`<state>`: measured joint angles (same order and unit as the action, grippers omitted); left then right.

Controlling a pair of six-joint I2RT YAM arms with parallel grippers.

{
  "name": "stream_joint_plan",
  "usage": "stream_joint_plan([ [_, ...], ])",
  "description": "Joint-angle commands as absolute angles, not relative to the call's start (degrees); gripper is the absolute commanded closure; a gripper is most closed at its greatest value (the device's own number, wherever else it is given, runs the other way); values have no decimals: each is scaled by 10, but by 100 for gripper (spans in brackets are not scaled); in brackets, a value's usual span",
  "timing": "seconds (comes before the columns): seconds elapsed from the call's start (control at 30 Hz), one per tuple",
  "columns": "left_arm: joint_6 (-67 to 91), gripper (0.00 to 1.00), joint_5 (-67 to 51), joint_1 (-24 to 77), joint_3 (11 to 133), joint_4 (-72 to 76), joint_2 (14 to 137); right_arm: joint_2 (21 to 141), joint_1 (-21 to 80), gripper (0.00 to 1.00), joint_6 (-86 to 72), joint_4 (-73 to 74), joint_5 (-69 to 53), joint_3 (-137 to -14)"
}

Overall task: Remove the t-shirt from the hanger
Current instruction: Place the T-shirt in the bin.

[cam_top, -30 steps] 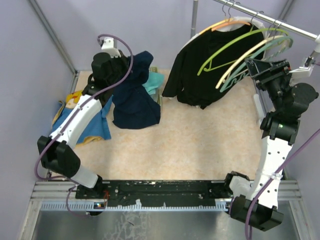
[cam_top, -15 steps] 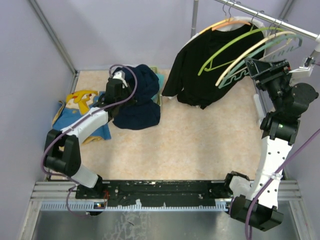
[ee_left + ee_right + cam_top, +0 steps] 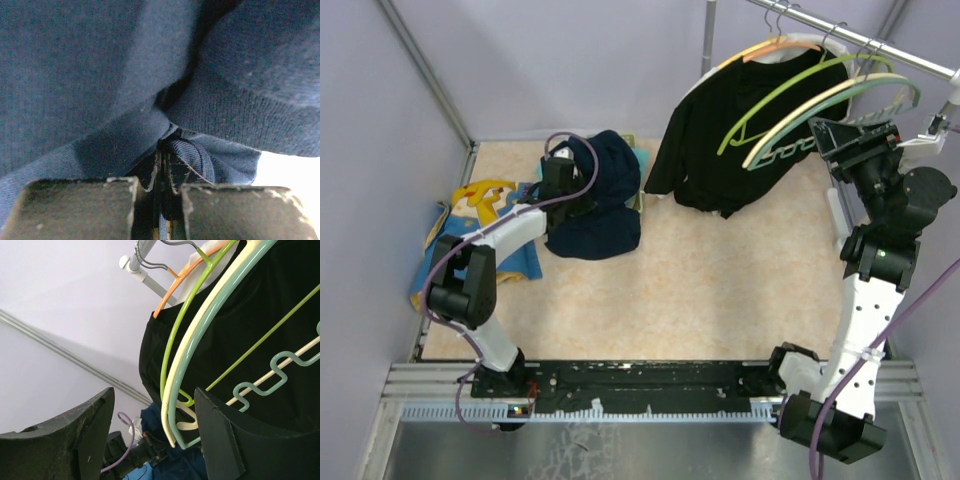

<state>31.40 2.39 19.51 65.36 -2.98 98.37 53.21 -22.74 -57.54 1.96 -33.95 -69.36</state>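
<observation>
A navy t-shirt (image 3: 602, 215) lies bunched on the table at the back left. My left gripper (image 3: 574, 194) is shut on it. In the left wrist view the fingers (image 3: 80, 210) pinch a ribbed navy hem (image 3: 192, 155), and navy cloth fills the view. A black t-shirt (image 3: 705, 140) hangs on an orange hanger (image 3: 780, 47) on the rail. Beside it hang bare green (image 3: 770, 100), cream and teal hangers (image 3: 810, 110). My right gripper (image 3: 825, 140) is open beside their ends. In the right wrist view (image 3: 152, 392) the cream and teal hanger tips (image 3: 175, 432) sit between its jaws, untouched.
A blue shirt with a yellow print (image 3: 480, 205) and a teal cloth (image 3: 636, 160) lie by the navy one at the back left. The metal rail (image 3: 865, 42) crosses the back right corner. Lilac walls close in the back and both sides.
My left arm has lowered the navy t-shirt from mid-air onto the table and folded in closer. The bare hangers have swung slightly. The right arm has not moved.
</observation>
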Motion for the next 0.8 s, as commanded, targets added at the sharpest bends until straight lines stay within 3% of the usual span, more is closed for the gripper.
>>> stream_joint_plan([
  [0.0, 299, 100, 49, 183, 680, -43, 996, 519, -231, 35, -568, 6, -346, -709],
  [0.07, 296, 100, 40, 179, 689, -49, 1003, 520, -231, 35, -568, 7, -346, -710],
  [0.2, 289, 90, 23, 177, 706, -66, 996, 520, -232, 35, -566, 9, -345, -711],
  [0.27, 285, 73, 17, 177, 713, -72, 984, 520, -231, 35, -567, 9, -346, -712],
  [0.4, 269, 49, -6, 177, 717, -77, 949, 521, -231, 35, -567, 9, -347, -714],
  [0.5, 264, 42, -17, 178, 723, -84, 924, 520, -231, 35, -567, 11, -348, -718],
  [0.77, 250, 38, -27, 178, 745, -124, 851, 517, -231, 35, -564, 12, -348, -725],
])
